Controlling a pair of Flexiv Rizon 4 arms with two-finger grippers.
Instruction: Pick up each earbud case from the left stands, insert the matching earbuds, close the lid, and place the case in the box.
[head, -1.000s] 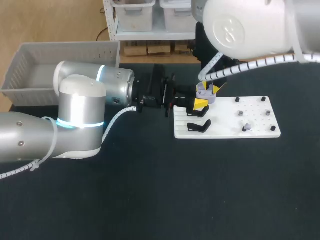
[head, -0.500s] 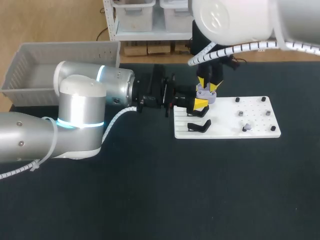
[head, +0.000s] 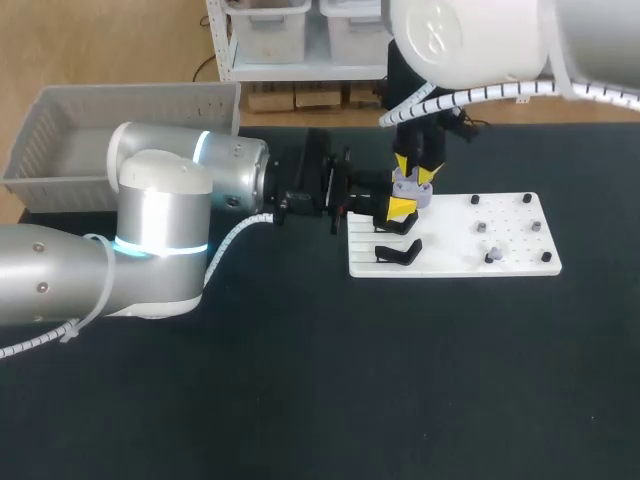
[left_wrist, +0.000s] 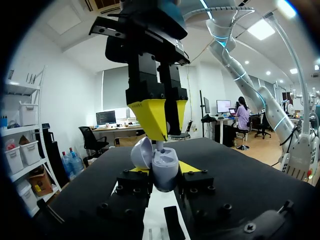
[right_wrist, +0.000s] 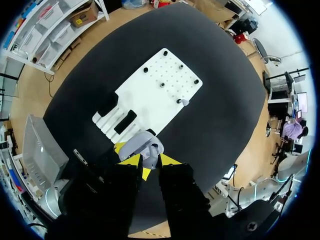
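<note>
My left gripper (head: 399, 208) (left_wrist: 164, 172) is shut on a lavender earbud case (head: 410, 187) (left_wrist: 165, 167), holding it above the left part of the white board (head: 500, 240). The case's lid (left_wrist: 141, 152) stands open. My right gripper (head: 413, 170) (right_wrist: 149, 161) points straight down over the open case (right_wrist: 140, 143), its yellow tips just above the case's cavity. A small pale earbud (left_wrist: 159, 145) is pinched between its fingers. Another lavender earbud (head: 490, 257) (right_wrist: 184, 102) sits on a peg of the board. The grey box (head: 120, 130) stands at the far left.
Two black case stands (head: 398, 250) (right_wrist: 125, 121) sit on the board's left part. Several dark pegs (head: 505, 215) stick up across its right part. The grey box (right_wrist: 42, 150) lies beyond my left arm's wrist.
My right arm swung to the left and its gripper came upright over the case in the first half second, then held still. The left arm with the case has not moved.
</note>
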